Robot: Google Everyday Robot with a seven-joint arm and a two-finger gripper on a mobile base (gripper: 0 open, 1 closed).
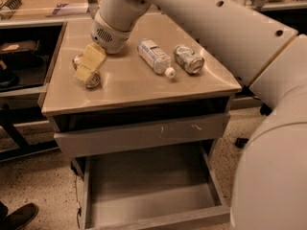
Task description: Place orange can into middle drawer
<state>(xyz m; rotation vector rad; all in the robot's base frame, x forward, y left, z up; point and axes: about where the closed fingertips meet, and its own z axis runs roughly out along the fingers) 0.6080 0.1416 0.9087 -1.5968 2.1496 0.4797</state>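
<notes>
Over one orange can [92, 80], end effector [89, 65]

Bulky white arm [192, 13], small dark holes, vented round wrist [108, 32], pale-yellow gripper [89, 65] at left of cabinet top [144, 85]

No text was readable; bottle [154, 56] label illegible. Gripper [89, 65] was at orange can [92, 81], worktop [144, 87] left.
</notes>
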